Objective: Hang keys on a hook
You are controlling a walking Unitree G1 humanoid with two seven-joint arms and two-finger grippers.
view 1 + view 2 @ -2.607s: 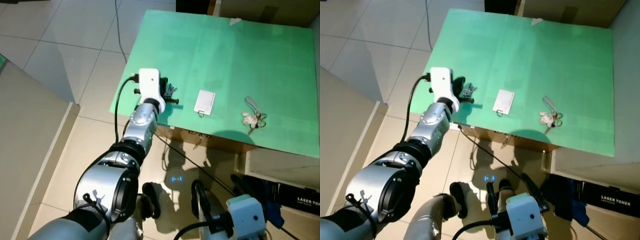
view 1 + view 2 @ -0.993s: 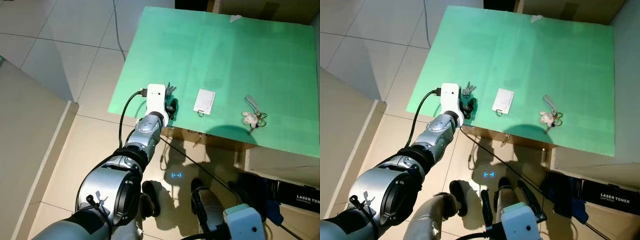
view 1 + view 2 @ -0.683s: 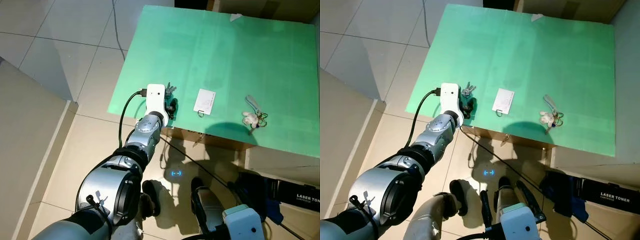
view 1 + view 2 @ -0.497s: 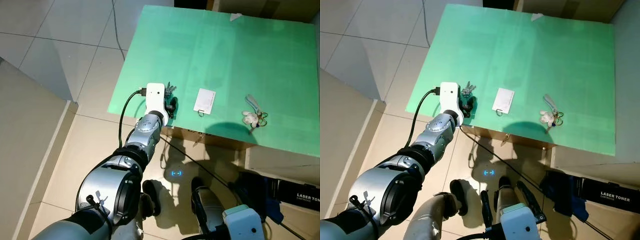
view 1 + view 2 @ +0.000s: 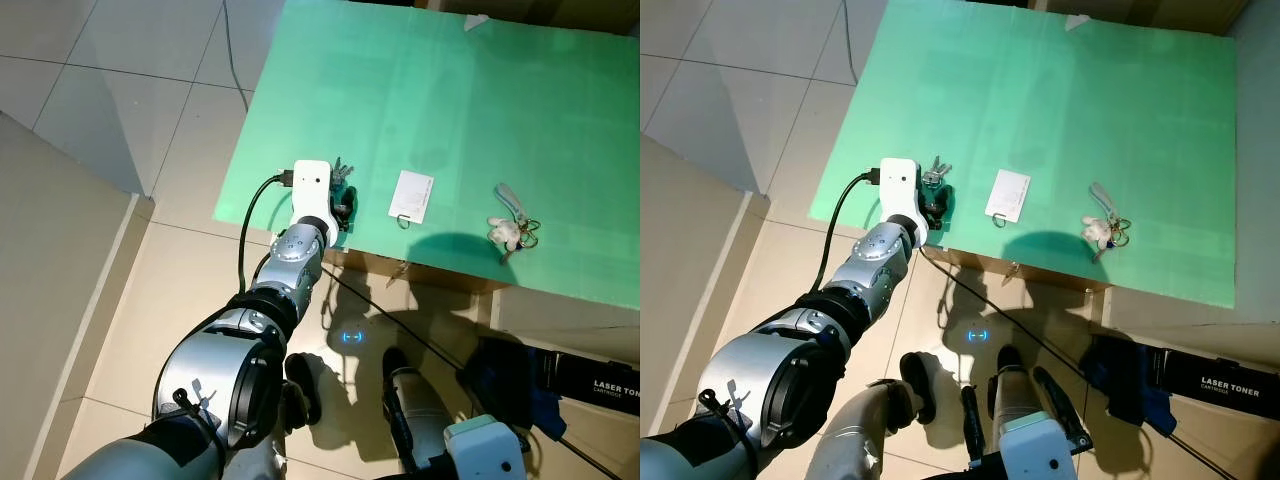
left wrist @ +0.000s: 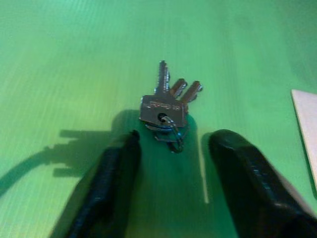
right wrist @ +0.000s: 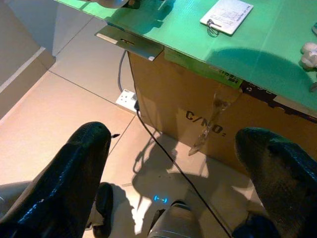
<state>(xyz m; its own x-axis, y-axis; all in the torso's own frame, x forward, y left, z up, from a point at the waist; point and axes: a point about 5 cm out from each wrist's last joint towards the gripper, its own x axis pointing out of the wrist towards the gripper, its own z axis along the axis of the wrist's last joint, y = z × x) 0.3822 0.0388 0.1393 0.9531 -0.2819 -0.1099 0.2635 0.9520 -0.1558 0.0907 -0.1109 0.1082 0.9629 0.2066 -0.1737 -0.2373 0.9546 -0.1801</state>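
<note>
Green table (image 5: 420, 90), three keys (image 6: 166, 101) on one ring, left gripper (image 6: 171, 148) spread just short of them, right gripper (image 7: 173, 144) spread.

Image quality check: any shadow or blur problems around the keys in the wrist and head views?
Left wrist view: bunch of silver metal keys sharp, near black fingers soft, end effector shadow falling beside the keys. Left eye view: sharp, dark shadow on the green tabletop near the front edge.
</note>
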